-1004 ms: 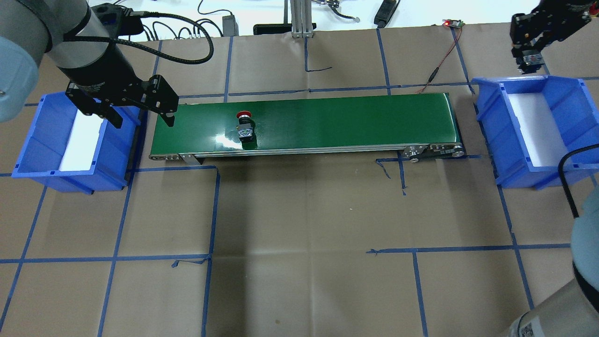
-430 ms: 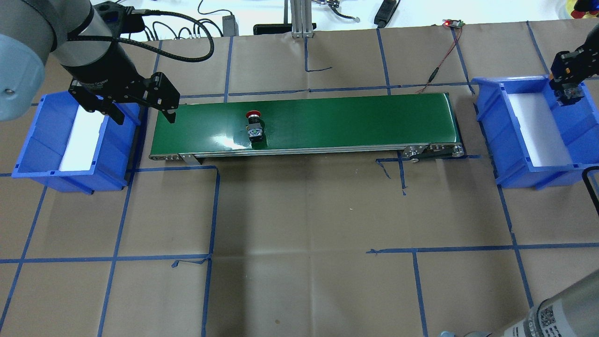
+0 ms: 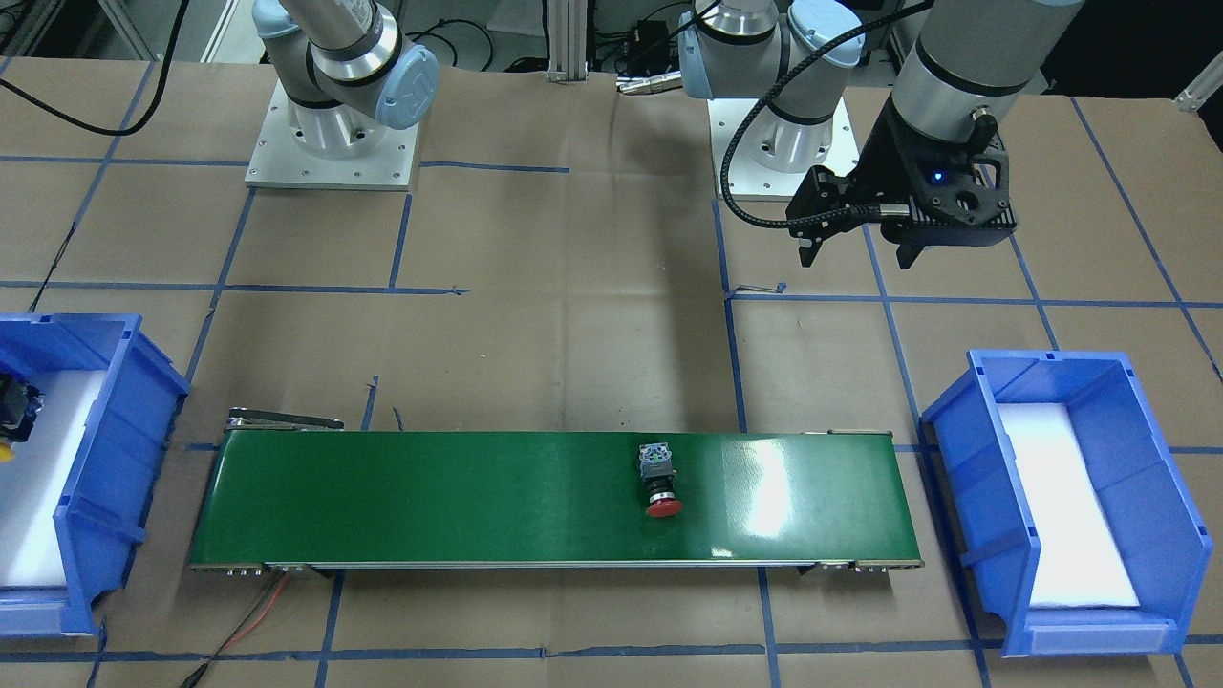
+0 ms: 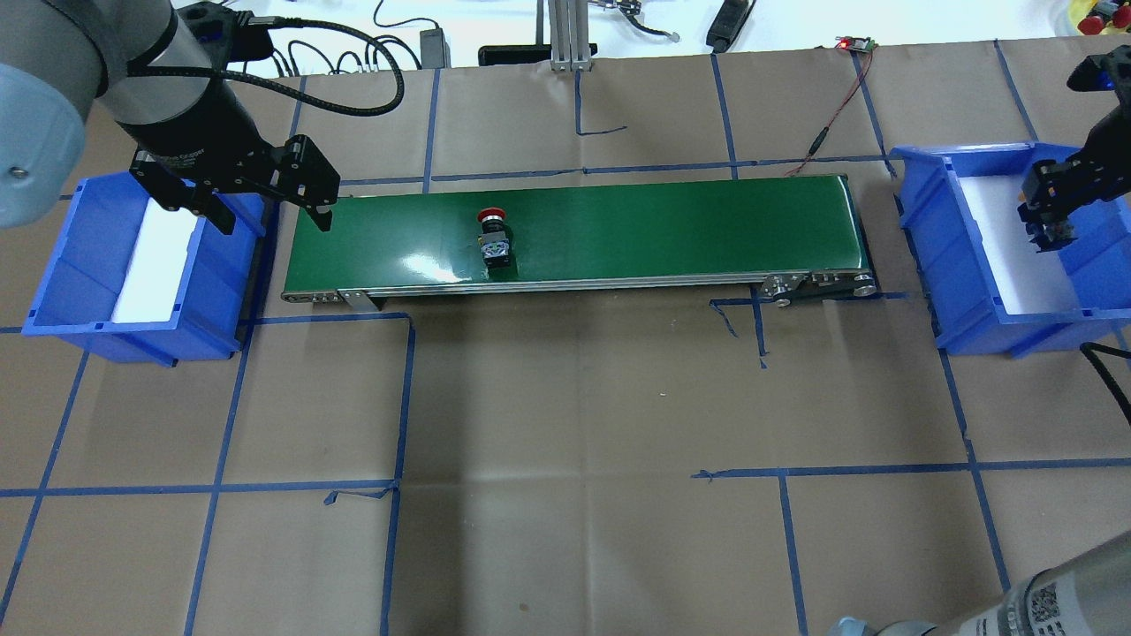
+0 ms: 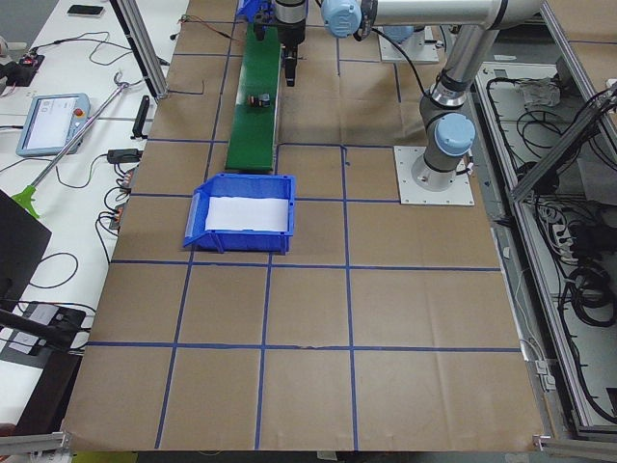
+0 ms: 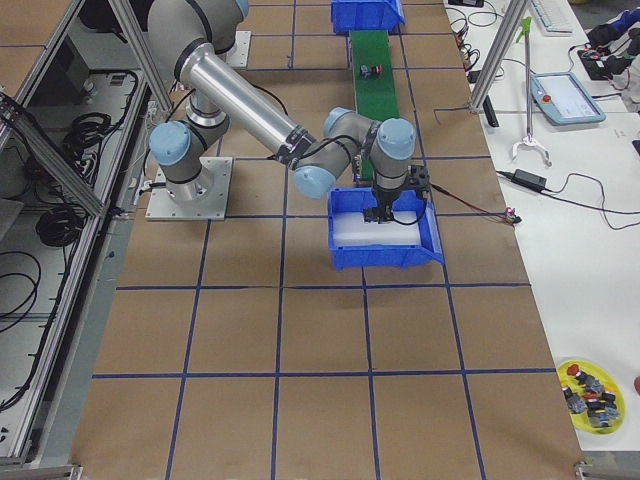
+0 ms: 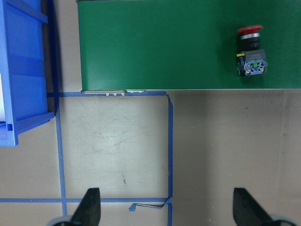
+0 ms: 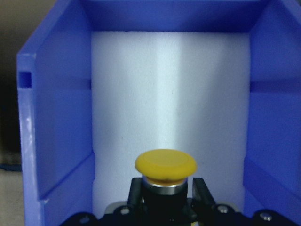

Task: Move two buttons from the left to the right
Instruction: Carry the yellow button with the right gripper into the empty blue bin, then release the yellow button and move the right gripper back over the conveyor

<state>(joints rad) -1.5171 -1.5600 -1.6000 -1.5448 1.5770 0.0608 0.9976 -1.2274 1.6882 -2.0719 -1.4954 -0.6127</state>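
The red button [image 4: 493, 234] lies on its side on the green conveyor belt [image 4: 663, 230], left of the middle; it also shows in the front view [image 3: 657, 483] and the left wrist view [image 7: 250, 56]. My left gripper [image 4: 269, 216] is open and empty, hanging above the belt's left end beside the left blue bin [image 4: 71, 274]. My right gripper [image 4: 1047, 228] is shut on the yellow button [image 8: 165, 165] and holds it over the white pad of the right blue bin [image 4: 972, 256].
A red wire [image 4: 831, 115] runs from the belt's right end to the table's far edge. An aluminium post [image 4: 565, 35] and cables stand at the far edge. A yellow dish [image 6: 590, 390] with spare buttons sits beyond the right bin.
The red button has travelled rightward along the belt. My right gripper has carried the yellow button from beyond the right bin's far corner to above its inside. The left gripper has barely moved.
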